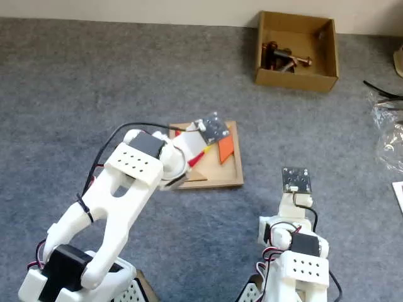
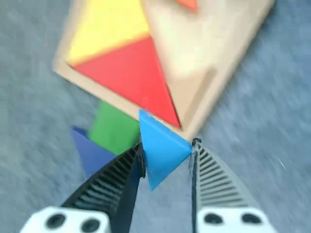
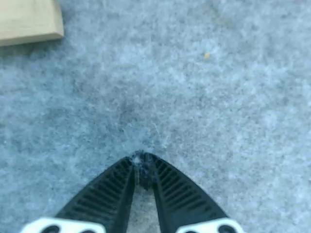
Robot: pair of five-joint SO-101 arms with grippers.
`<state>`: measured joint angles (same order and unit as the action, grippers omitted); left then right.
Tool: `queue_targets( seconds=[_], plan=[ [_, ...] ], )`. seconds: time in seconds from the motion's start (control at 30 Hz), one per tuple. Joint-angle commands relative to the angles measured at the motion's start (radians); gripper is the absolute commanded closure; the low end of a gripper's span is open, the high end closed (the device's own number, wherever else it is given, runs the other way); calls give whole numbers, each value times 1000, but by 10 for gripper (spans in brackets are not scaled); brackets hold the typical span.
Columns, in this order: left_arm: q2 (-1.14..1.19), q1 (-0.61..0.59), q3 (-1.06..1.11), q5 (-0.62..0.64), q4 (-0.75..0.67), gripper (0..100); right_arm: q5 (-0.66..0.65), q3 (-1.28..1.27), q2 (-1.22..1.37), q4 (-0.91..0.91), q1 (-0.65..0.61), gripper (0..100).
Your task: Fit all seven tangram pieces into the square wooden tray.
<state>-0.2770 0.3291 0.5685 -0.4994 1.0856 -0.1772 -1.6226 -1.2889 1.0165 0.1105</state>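
The square wooden tray (image 2: pixel 204 58) lies on grey carpet, also seen as the tray (image 1: pixel 238 179) in the high view. A yellow triangle (image 2: pixel 109 26) and a red triangle (image 2: pixel 138 80) lie side by side inside it, with an orange piece (image 1: pixel 225 150) farther in. My left gripper (image 2: pixel 165 145) is shut on a light blue triangle (image 2: pixel 163 150), held just over the tray's near corner. A green piece (image 2: pixel 114 131) and a dark blue piece (image 2: pixel 90 153) lie on the carpet outside the tray. My right gripper (image 3: pixel 141 162) is shut on nothing, low over bare carpet, near a corner of the tray (image 3: pixel 29 22).
A cardboard box (image 1: pixel 296 72) holding metal parts stands at the back right. Crumpled clear plastic (image 1: pixel 390 135) and black cables (image 1: pixel 378 88) lie at the right edge. The right arm's base (image 1: pixel 296 267) sits at the front.
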Motion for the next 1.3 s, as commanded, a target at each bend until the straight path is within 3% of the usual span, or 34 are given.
queue_targets(
  seconds=[0.0,0.2,0.33,0.47,0.6,0.77,1.27],
  plan=[
    [-44,18,-48,6,-89,934,3,-31,-1,16,38,993],
    [-21,50,-157,9,-89,934,3,-31,-1,16,38,993],
    [131,104,-303,12,-64,934,3,-31,-1,16,38,993],
    [341,143,-552,92,100,934,3,-31,-1,16,38,993],
    [544,154,-768,87,287,934,3,-31,-1,16,38,993],
    [736,153,-943,89,402,934,3,-31,-1,16,38,993],
    [929,147,-1156,91,420,911,3,-31,-1,16,38,993]
  ],
)
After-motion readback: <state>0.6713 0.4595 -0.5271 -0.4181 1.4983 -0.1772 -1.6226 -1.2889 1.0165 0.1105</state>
